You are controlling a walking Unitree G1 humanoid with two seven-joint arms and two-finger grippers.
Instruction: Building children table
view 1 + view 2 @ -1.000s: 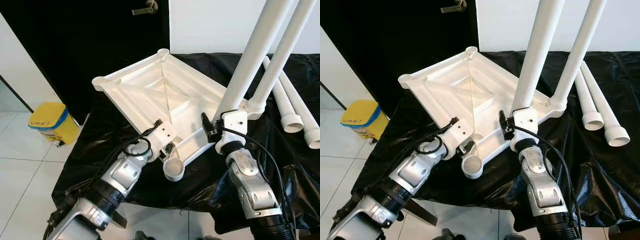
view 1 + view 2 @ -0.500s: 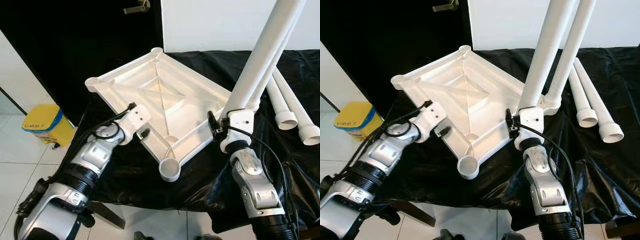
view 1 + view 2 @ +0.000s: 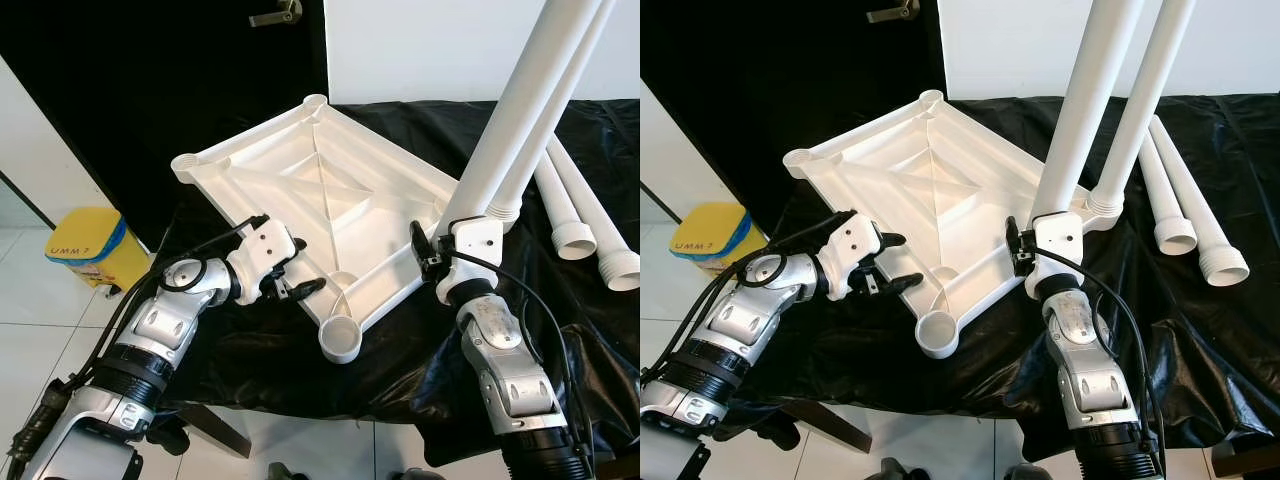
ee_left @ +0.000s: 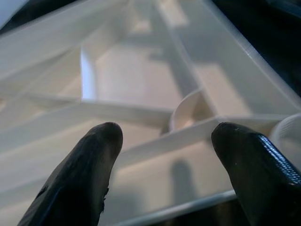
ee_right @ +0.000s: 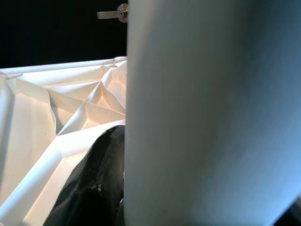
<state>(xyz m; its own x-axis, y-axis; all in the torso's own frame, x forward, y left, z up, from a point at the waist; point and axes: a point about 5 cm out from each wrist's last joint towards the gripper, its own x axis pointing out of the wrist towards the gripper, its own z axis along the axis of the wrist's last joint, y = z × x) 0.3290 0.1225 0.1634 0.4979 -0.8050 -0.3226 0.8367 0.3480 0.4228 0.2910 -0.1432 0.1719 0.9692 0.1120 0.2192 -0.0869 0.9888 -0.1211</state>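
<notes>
Plastic is the stuff of nearly everything here: a white moulded tabletop point(image 3: 320, 185) lies upside down on crinkled glossy black sheeting point(image 3: 400, 340), its underside showing raised ribs that run from the corners to a diamond-shaped box in the middle, with a round open socket point(image 3: 342, 340) at the near corner and similar sockets at the left and far corners. Two smooth white tubular legs point(image 3: 1080, 110) rise steeply near the right-hand corner of the tabletop, one behind the other, the rear one with a ribbed collar at its foot where it meets the socket. Two more legs point(image 3: 590, 225) lie side by side on the sheeting to the right, their flared hollow ends facing the robot. Right gripper point(image 3: 440, 250) is clamped around the lower end of the nearer upright leg, a black finger point(image 5: 94, 188) pressed against the tube's pale curved surface in the right wrist view. Left gripper point(image 3: 292, 275) sits at the tabletop's near-left edge, its fingers point(image 4: 89, 160) spread wide apart and holding nothing, the rounded matte black tips hovering over the ribbed underside. Behind the sheeting stands a black door with a metal lever handle point(image 3: 275, 15), and a yellow bin point(image 3: 92, 245) with a blue rim sits on the white tiled floor point(image 3: 40, 330)
</notes>
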